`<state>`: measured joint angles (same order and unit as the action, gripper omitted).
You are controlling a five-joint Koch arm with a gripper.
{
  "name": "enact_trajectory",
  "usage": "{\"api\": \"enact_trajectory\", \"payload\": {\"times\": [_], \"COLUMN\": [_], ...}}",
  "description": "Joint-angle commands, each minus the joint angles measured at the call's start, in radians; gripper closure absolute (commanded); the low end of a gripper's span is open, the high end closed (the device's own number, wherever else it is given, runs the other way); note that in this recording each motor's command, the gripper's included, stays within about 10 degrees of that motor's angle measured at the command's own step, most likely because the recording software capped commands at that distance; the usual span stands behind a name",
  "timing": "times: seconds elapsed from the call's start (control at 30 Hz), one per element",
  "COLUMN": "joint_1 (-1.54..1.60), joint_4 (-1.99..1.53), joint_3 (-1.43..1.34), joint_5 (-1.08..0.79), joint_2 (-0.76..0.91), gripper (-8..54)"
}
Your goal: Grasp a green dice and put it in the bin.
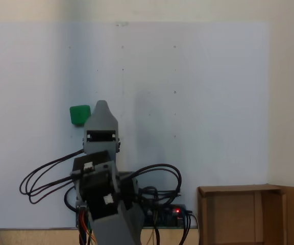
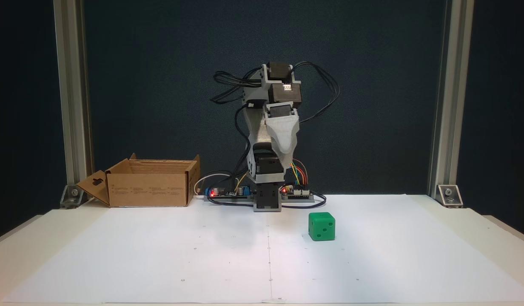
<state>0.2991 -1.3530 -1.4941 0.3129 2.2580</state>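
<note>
On white paper sheet: green dice, free-standing, near arm base, reachable. Gripper raised, folded back, holding nothing; jaw gap not discernible. Cardboard bin well aside, flaps up for dropping.

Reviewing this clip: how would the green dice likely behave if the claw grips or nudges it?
The small bright green plastic-looking cube with rounded corners looks rigid, so it probably won't deform. It rests flat on the white paper sheet, so a nudge likely slides it. Its smooth faces might slip in a loose grip.
</note>
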Motion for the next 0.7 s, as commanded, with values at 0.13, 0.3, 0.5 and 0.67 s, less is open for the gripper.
{"api": "enact_trajectory", "payload": {"times": [0.13, 0.3, 0.5, 0.67], "joint_1": [0.117, 0.16, 0.16, 0.16], "joint_4": [-0.055, -0.097, -0.095, -0.097], "joint_3": [0.063, 0.15, 0.204, 0.206], "joint_5": [0.25, 0.302, 0.316, 0.322], "joint_2": [-0.003, -0.14, -0.241, -0.255], "gripper": [3.9, 5.9, 6.7, 6.8]}}
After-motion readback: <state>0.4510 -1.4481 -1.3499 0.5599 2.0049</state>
